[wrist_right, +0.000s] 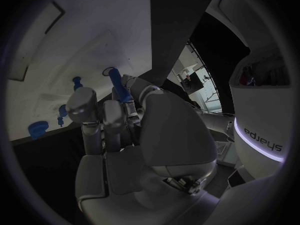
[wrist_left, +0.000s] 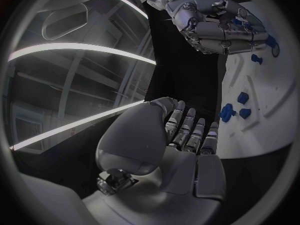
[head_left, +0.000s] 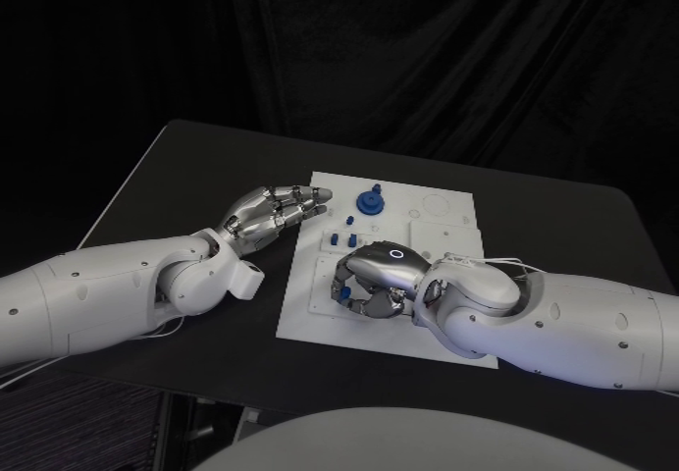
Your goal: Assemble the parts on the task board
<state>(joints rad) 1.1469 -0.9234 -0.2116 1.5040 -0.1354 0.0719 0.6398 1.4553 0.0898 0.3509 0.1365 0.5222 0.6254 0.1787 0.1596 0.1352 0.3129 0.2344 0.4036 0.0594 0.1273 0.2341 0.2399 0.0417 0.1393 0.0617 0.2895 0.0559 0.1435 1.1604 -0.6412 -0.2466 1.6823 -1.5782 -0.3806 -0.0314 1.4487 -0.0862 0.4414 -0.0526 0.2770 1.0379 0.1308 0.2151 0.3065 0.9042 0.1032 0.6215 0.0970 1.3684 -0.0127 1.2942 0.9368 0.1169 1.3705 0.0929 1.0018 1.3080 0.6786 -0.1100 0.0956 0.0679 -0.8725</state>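
Nearest the head camera, our right hand (head_left: 375, 285) was curled down over the near half of the task board (head_left: 319, 329), and in the right wrist view its fingers (wrist_right: 115, 117) were pinched round a long blue peg (wrist_right: 119, 87), tip pointing at the white plate. That was the part in play. Just beyond it on the board stood a few small blue pieces (head_left: 341, 238), and further out, near the far edge, a larger blue knob-shaped part (head_left: 371, 201) stood upright.

Out to the side, our left hand (head_left: 276, 214) lay with its fingers (wrist_left: 187, 127) straight and close together, holding nothing; their tips reached the board's left rim, though they merely hovered above it. All of it sat on the black surface (head_left: 184, 167).

We judged this as the insertion step: peg gripped, and being brought to its seat. The next move called for lining the peg upright over its hole and pushing straight down, with the left hand steadying the board if it slid.

What we couldn't make out: the hole itself, hidden under our right hand in the head view, and whether the peg's tip was already touching the plate.
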